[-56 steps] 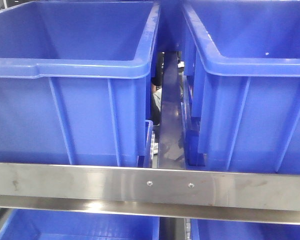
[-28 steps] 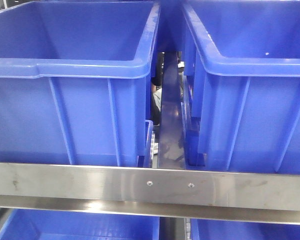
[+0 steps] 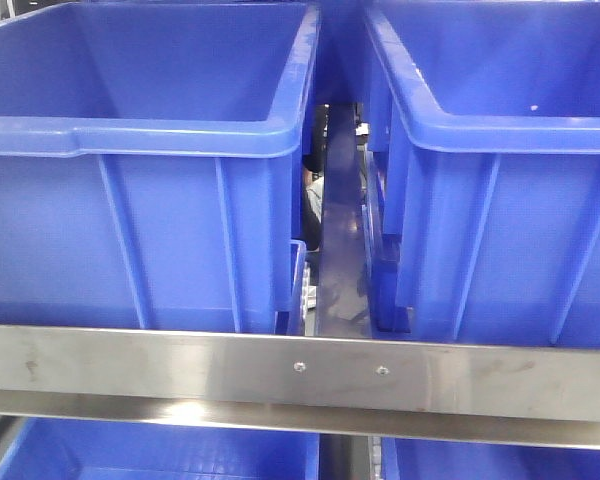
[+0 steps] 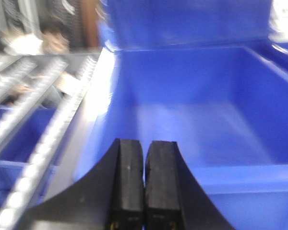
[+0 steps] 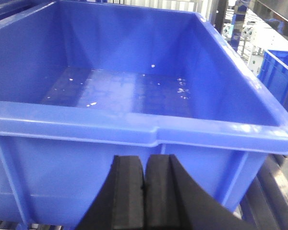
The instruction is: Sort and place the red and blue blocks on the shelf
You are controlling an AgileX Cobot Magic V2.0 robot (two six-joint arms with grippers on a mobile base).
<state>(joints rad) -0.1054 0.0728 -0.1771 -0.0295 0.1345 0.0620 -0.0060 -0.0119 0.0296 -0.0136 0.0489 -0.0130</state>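
Almost nothing has changed in the front view over the last second: the shelf rail (image 3: 300, 372) with its two small screws sits in the same place, the left bin (image 3: 145, 150) and the right bin (image 3: 500, 150) stand just as they did above that rail, and the narrow gap between them looks the same apart from a slight shift in the dark shapes deep inside it. The base and camera appear to be holding still in front of the shelf.

The left gripper (image 4: 144, 158) shows its two black fingers (image 4: 127, 182) pressed together with nothing between them, hovering over the near wall of a blue bin (image 4: 206, 120); that view is blurred, so this arm may be moving. The right gripper (image 5: 144, 175) likewise has its fingers (image 5: 158, 191) closed flat against each other and empty, just in front of the near rim of another blue bin (image 5: 134, 127), whose floor carries only small pale specks.

The red and blue blocks are not visible in any current view: not in either bin interior that can be seen, not on the rail, not between any fingers. Judging from this, neither block is in hand, so either a placement is already finished out of sight or the blocks have yet to be fetched; the pictures do not settle which
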